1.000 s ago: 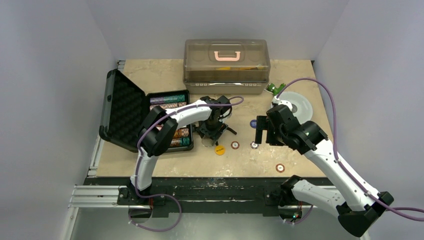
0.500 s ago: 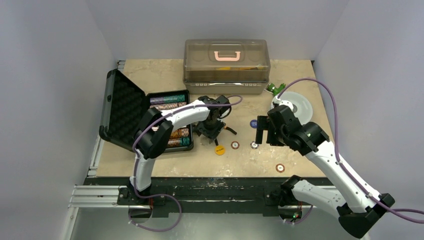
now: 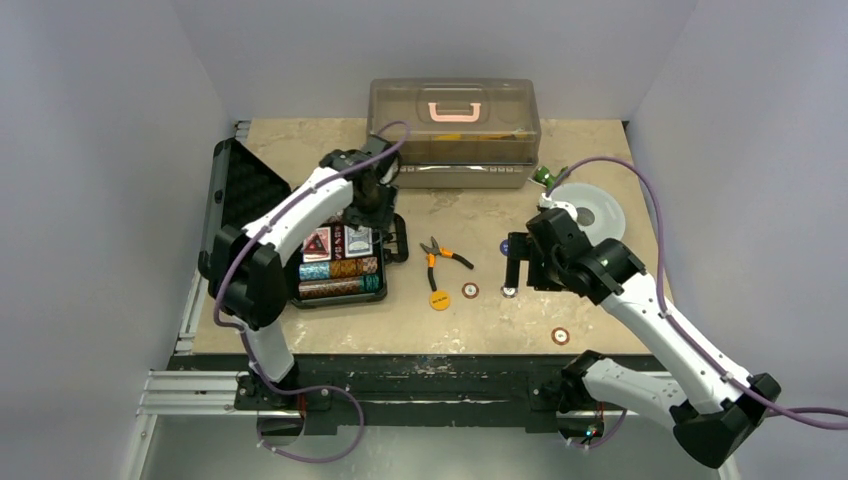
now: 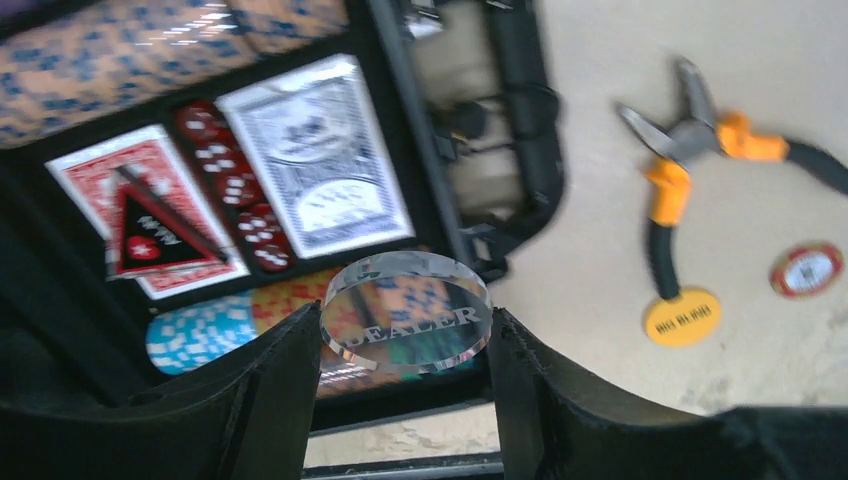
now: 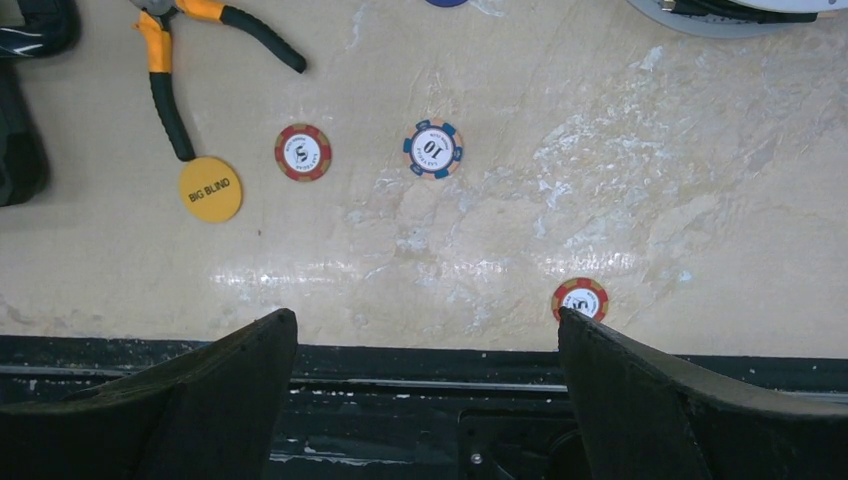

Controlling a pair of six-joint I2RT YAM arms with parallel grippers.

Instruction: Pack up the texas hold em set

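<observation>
My left end effector (image 4: 405,345), clamped on the clear dealer button (image 4: 405,312), hangs directly above the open case (image 4: 535,170) on the left of the counter (image 3: 480,330), while my right end effector (image 5: 425,335), spread wide, overlooks loose chips (image 5: 433,149).

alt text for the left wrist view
A clear DEALER button sits between the jaws of the left gripper above the black case holding card decks, red dice and chips. Orange-handled pliers, a yellow BIG BLIND button and a red chip lie on the table.
</observation>
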